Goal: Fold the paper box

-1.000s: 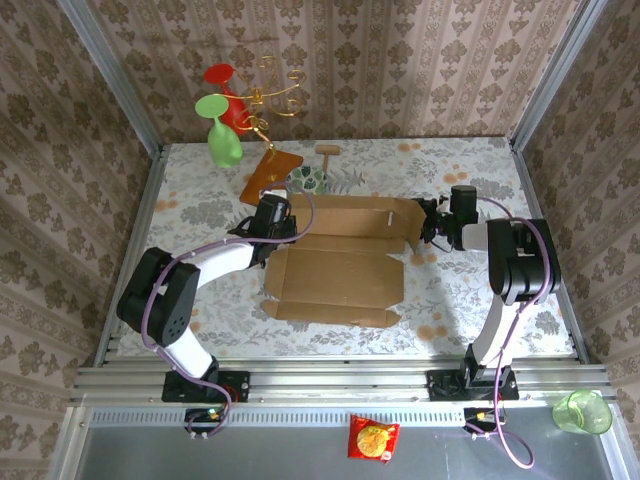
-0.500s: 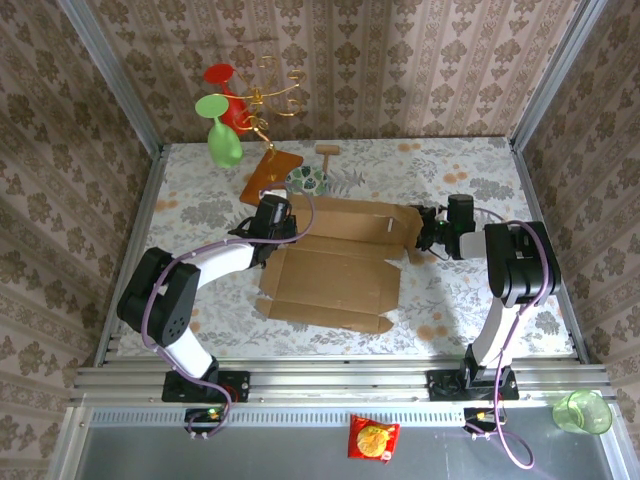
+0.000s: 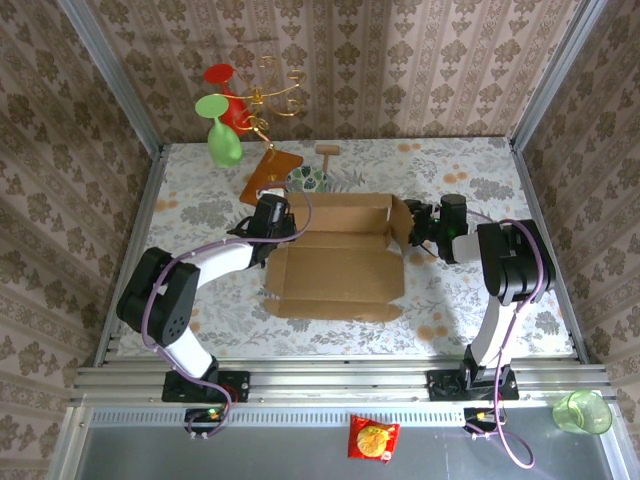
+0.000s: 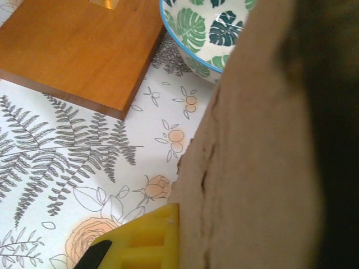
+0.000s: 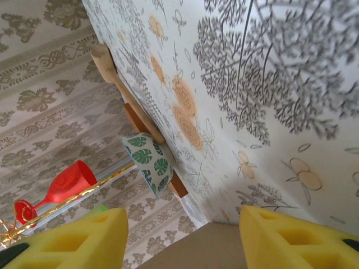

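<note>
The paper box [image 3: 340,265] lies unfolded mid-table as tan cardboard, with its back panel raised. My left gripper [image 3: 283,222] is at the panel's left end, shut on the cardboard. In the left wrist view one yellow finger [image 4: 140,241] presses against the paper box [image 4: 263,168], and the other finger is hidden behind it. My right gripper [image 3: 415,225] is at the panel's right end. Its yellow fingers [image 5: 73,241] stand wide apart in the right wrist view, open, with the cardboard edge [image 5: 207,252] low between them and touching neither.
Behind the box are a reddish wooden board [image 3: 270,172], a leaf-patterned bowl [image 3: 307,180] and a small wooden mallet [image 3: 328,152]. A gold wire stand [image 3: 270,95] holds a red glass [image 3: 222,78] and a green glass [image 3: 222,140]. Walls enclose three sides of the table.
My right gripper has opened wider and shifted slightly left along the panel's right end. The back panel stands more upright. The left gripper has kept its hold in place.
</note>
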Controlling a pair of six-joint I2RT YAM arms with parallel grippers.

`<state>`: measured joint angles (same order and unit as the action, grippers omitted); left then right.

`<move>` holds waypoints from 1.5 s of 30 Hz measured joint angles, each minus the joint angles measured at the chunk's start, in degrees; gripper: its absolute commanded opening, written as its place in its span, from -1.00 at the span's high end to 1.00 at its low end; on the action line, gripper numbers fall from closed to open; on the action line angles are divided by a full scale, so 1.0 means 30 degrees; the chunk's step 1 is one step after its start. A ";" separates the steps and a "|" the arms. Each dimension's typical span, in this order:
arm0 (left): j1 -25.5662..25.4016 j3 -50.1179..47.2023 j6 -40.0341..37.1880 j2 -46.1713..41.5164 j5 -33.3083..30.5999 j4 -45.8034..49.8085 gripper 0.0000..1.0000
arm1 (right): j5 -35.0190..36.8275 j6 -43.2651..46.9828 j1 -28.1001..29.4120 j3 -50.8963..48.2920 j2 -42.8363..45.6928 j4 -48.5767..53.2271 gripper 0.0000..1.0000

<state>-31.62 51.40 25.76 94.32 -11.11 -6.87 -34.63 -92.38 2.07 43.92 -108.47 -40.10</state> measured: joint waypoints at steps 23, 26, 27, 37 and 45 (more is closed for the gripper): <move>-0.0073 0.0000 0.0124 0.0000 0.0291 -0.0007 1.00 | 0.1632 0.4393 0.0561 0.1501 0.2586 0.4809 0.12; -0.0073 0.0007 0.0124 0.0000 0.0291 0.0000 1.00 | 0.1617 0.5734 0.0510 0.1341 0.3424 0.5450 0.25; -0.0073 0.0007 0.0124 0.0000 0.0306 0.0007 1.00 | 0.1603 0.6244 0.0466 0.1202 0.3708 0.5632 0.28; -0.0058 0.0073 -0.0022 0.0000 0.0539 0.0270 1.00 | 0.0831 1.2262 0.0262 0.0976 0.4721 0.7861 0.41; 0.0211 0.0532 -0.0809 0.0036 0.0787 0.0954 1.00 | 0.0838 1.6305 0.0255 0.0838 0.5020 0.9646 0.41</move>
<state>-30.98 52.99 23.33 94.43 -8.75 -4.01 -32.12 -43.46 2.83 46.44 -93.41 -11.16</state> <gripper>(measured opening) 0.076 0.289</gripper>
